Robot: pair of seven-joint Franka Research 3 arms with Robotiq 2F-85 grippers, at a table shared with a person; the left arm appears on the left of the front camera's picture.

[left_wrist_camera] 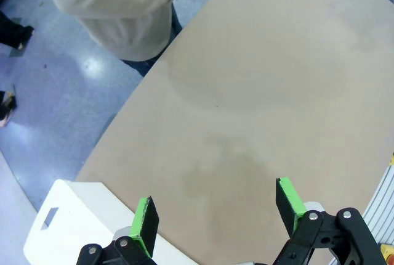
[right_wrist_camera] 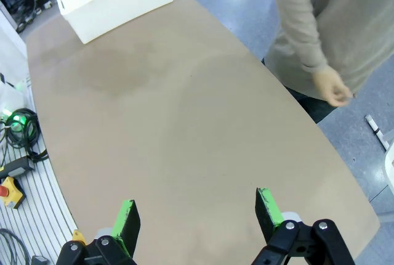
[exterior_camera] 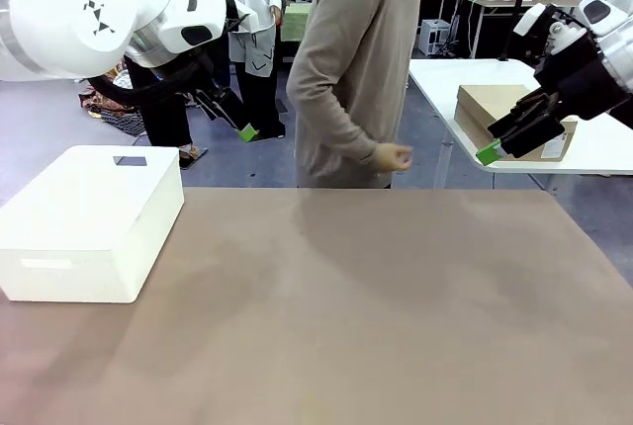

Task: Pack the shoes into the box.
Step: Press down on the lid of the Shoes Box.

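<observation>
The shoes are out of view. A tan cardboard box point(exterior_camera: 492, 107) lies on a white side table point(exterior_camera: 603, 143) at the far right, partly behind my right gripper point(exterior_camera: 499, 143); I cannot tell whether it is the shoebox. My right gripper point(right_wrist_camera: 197, 212) hangs open and empty above the brown table's right side. High over the far left of the table, my left gripper point(exterior_camera: 232, 119) is also open and empty, its jaws point(left_wrist_camera: 218, 206) wide apart above bare tabletop.
A white rectangular plastic box point(exterior_camera: 89, 222) stands on the brown table point(exterior_camera: 376, 297) at the left. A person in a beige top stands at the far edge with one hand point(exterior_camera: 394, 156) curled at waist height. Other people stand farther back.
</observation>
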